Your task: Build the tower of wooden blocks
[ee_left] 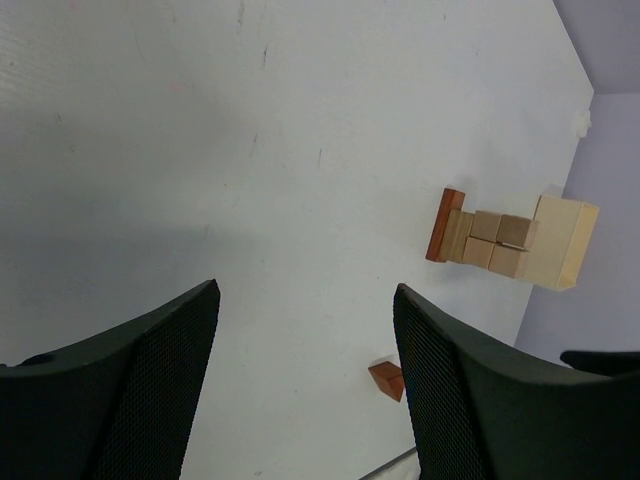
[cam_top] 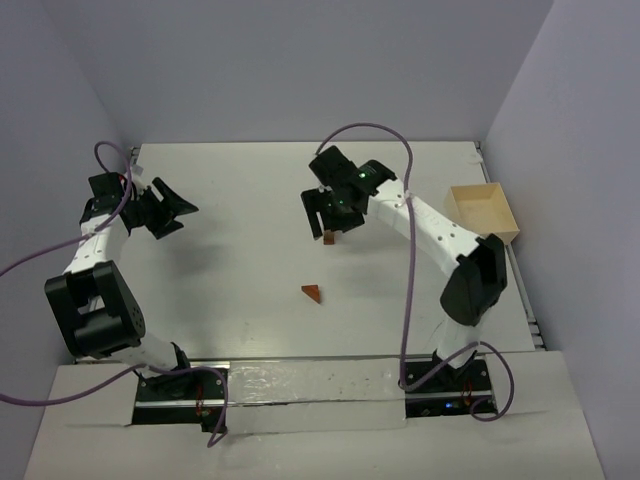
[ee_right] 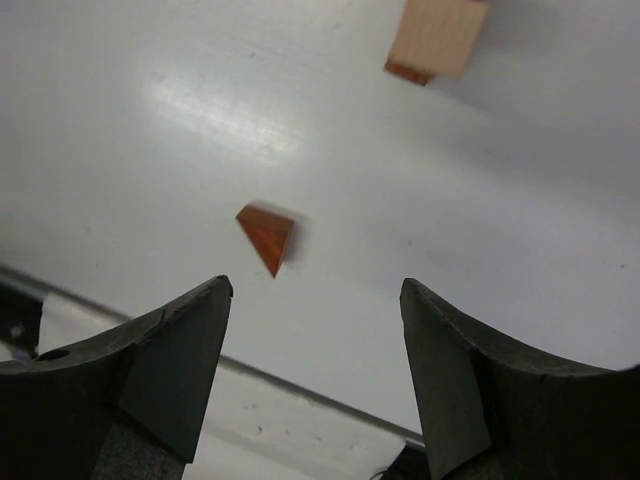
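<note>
R gripper (cam_top: 330, 215) jaws apart, empty, just above tower (cam_top: 329, 237) in top view, centre-right | L gripper (cam_top: 172, 212) jaws apart, empty, far left | wedge (cam_top: 312, 292) loose, mid-frame below tower | est: light, stiff, smooth wood; slopes prob slip, so pinch flat parallel sides | tower narrow, prob tips easily

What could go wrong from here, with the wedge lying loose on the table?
1. The open right claw hangs close beside the narrow tower of small tan and reddish-brown wooden cubes. A careless swing away could topple it.
2. The reddish-brown triangular wooden wedge is tiny with sloped faces, so it may slip out of the claw when pinched.
</note>
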Motion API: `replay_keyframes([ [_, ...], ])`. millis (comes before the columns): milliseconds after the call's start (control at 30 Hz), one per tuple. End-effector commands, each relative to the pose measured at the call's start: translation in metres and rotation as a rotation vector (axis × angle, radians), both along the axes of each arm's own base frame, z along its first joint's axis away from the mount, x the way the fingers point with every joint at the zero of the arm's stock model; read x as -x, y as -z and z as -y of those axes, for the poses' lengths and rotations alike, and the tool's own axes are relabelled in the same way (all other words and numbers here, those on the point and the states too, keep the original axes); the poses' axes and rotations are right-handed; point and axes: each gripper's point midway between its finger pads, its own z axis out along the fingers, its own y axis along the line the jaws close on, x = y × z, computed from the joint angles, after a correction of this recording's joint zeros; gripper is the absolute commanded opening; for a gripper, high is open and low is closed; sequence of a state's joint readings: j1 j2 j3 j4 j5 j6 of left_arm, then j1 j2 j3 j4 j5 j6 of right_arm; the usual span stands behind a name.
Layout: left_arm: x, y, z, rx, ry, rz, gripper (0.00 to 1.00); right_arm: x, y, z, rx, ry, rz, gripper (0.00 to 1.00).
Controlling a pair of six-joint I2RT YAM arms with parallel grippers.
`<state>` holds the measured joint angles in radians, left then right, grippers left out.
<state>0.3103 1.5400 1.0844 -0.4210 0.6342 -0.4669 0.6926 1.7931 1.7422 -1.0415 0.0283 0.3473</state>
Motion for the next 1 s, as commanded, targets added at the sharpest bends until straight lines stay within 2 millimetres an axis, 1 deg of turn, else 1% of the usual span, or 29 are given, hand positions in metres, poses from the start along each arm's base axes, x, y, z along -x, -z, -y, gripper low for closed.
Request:
replay_keyframes([
  [0,-0.002,-0.033,0.009,-0.053,0.049,0.13,0.77,0.023,-0.022,0.001,-0.073,-0.176,0.06,0.72],
  [67,-0.002,-0.035,0.018,-0.09,0.068,0.145,0.76,0.044,-0.01,0.006,-0.071,-0.236,0.042,0.67],
  [100,-0.001,-0.036,0.023,-0.106,0.072,0.154,0.76,0.055,0.0,0.012,-0.056,-0.249,0.027,0.65],
  [133,0.0,-0.039,0.027,-0.113,0.081,0.167,0.76,0.065,0.01,0.012,-0.044,-0.26,0.022,0.63],
  [200,0.0,-0.041,0.032,-0.13,0.08,0.184,0.76,0.083,0.022,0.005,-0.037,-0.298,0.033,0.61],
  [233,0.001,-0.043,0.035,-0.132,0.082,0.194,0.76,0.088,0.027,0.004,-0.032,-0.302,0.036,0.61],
  [267,0.001,-0.047,0.036,-0.137,0.08,0.209,0.75,0.094,0.03,-0.002,-0.031,-0.314,0.056,0.61],
  [333,0.0,-0.049,0.037,-0.14,0.077,0.218,0.75,0.094,0.031,-0.013,-0.049,-0.312,0.083,0.61],
  [400,-0.001,-0.049,0.038,-0.137,0.079,0.217,0.75,0.085,0.034,-0.024,-0.052,-0.274,0.101,0.61],
  [467,-0.001,-0.049,0.039,-0.133,0.084,0.214,0.74,0.077,0.041,-0.04,-0.05,-0.248,0.081,0.6],
  [533,-0.001,-0.048,0.039,-0.136,0.084,0.211,0.74,0.075,0.049,-0.053,-0.041,-0.247,0.056,0.58],
  [567,-0.002,-0.048,0.039,-0.139,0.083,0.21,0.74,0.076,0.054,-0.059,-0.039,-0.251,0.044,0.57],
  [600,-0.002,-0.048,0.038,-0.143,0.082,0.21,0.74,0.077,0.065,-0.064,-0.028,-0.251,0.022,0.56],
  [633,-0.001,-0.048,0.038,-0.145,0.082,0.208,0.74,0.079,0.072,-0.068,-0.027,-0.252,0.004,0.55],
  [700,-0.001,-0.047,0.038,-0.152,0.087,0.204,0.74,0.087,0.09,-0.077,-0.023,-0.264,-0.059,0.54],
  [733,-0.001,-0.046,0.037,-0.155,0.087,0.202,0.74,0.087,0.098,-0.078,-0.006,-0.26,-0.076,0.54],
  [767,-0.001,-0.046,0.036,-0.158,0.087,0.201,0.74,0.086,0.102,-0.077,0.008,-0.252,-0.077,0.54],
  [967,-0.001,-0.042,0.037,-0.152,0.085,0.198,0.74,0.081,0.11,-0.073,0.043,-0.228,-0.067,0.55],
])
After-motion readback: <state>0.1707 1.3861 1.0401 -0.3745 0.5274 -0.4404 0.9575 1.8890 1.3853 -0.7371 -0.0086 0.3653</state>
